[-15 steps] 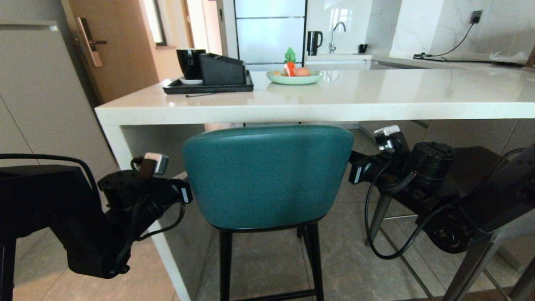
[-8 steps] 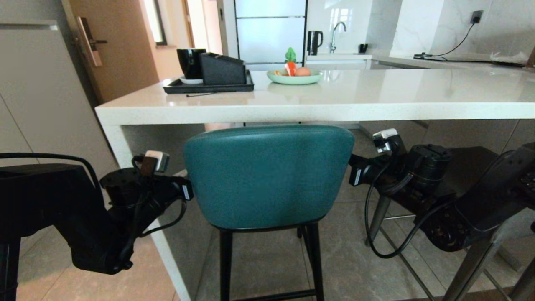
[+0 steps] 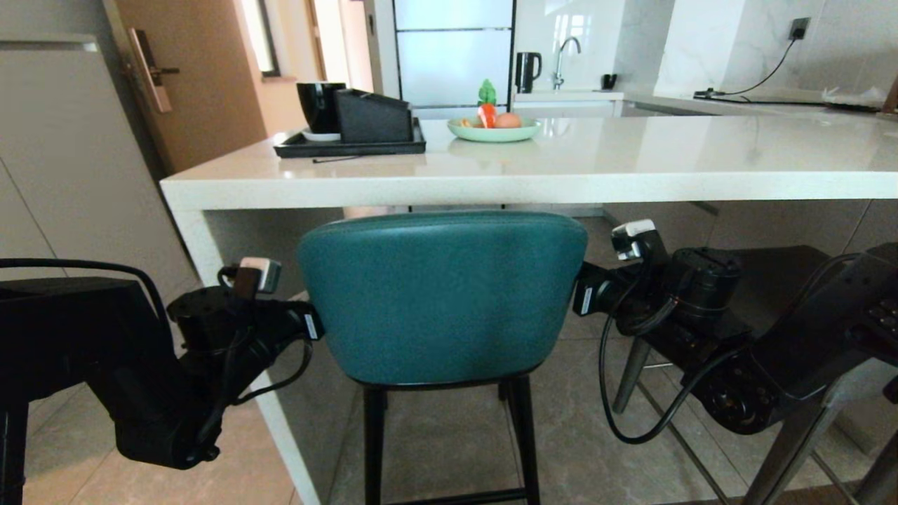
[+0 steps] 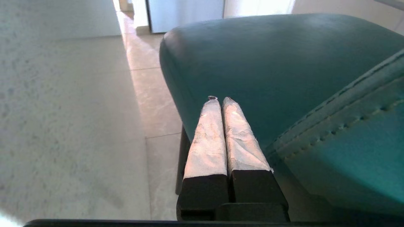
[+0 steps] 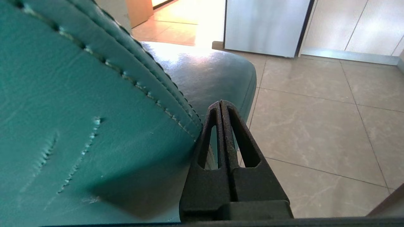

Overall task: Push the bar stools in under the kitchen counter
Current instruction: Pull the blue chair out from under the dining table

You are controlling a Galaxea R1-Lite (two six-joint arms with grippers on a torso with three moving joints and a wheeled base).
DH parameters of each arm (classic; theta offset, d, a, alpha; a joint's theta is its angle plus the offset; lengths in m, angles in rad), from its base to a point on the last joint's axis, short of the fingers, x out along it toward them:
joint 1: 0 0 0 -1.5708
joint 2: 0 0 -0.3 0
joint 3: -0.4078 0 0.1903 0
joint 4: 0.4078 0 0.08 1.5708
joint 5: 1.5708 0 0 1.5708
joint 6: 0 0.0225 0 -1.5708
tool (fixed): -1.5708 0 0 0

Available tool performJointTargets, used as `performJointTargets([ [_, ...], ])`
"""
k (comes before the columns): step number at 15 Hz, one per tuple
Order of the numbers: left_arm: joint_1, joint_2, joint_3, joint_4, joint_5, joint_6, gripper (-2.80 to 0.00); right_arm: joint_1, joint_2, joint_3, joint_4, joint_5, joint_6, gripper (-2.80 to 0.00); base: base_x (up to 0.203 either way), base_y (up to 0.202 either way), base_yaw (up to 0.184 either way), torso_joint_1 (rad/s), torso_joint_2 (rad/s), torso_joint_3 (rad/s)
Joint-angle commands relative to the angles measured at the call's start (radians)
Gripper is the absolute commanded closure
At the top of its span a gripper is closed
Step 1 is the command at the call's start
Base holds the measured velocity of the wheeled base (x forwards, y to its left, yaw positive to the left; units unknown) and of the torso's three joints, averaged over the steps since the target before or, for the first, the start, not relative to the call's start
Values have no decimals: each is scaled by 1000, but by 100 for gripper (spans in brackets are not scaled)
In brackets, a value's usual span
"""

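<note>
Now you have the teal stool (image 3: pixel 442 298) squarely in front of you, its curved back just below the front edge of the kitchen counter (image 3: pixel 561 172) and its thin black legs on the tiled floor (image 3: pixel 449 435). Your left gripper (image 4: pixel 220 102) sits at the left edge of the backrest with its two taped fingers (image 4: pixel 206 135) pressed flat together, nothing between them, lying alongside the seat cushion. Your right gripper (image 5: pixel 222 105) is at the right edge of the backrest, its black fingers likewise closed tip to tip and empty, tucked against the stitched seam where back meets seat. So you flank the stool on both sides without clamping it. The grey stool (image 3: pixel 786 280) stands to your right, mostly hidden behind the right arm, its metal legs (image 3: pixel 631 375) partly visible. On the counter you can see a black tray (image 3: pixel 351 144) and a green plate (image 3: pixel 494 130).
</note>
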Motion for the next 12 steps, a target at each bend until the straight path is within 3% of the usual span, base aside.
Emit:
performJointTargets([
  [1,-18,-4,8,-9,0,2,0,2,-2,7,-9,10,0,0,0,0,0,0,0,0],
  [12,-16,-4,27,-9,-1,6,0,2,-2,22,-10,4,0,0,0,0,0,0,0,0],
])
